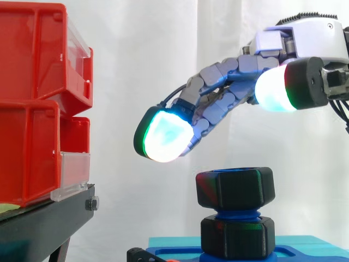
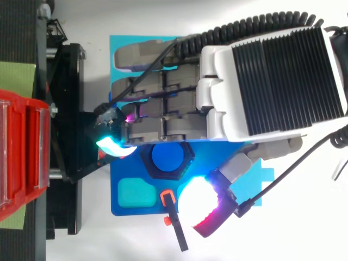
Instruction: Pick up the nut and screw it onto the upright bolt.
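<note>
A black hex nut [image 1: 235,188] sits on top of the upright blue bolt [image 1: 238,214], with a second black hex piece [image 1: 237,236] below it at the bolt's foot. From above, the nut [image 2: 182,163] rings the bolt's blue end [image 2: 166,158]. My hand [image 1: 229,82] hovers just above the nut, open, its fingers stretched out to the left and holding nothing. One glowing fingertip pad [image 1: 163,136] hangs up and left of the nut, and the thumb pad [image 1: 275,90] is up and right of it. In the top view the hand [image 2: 266,81] covers the back of the base.
The bolt stands on a blue base plate [image 2: 122,54] with a teal inset [image 2: 133,193]. An orange-and-black clamp [image 2: 173,217] lies at the plate's front edge. Red bins [image 1: 38,98] on a black stand [image 1: 49,218] rise close at the left.
</note>
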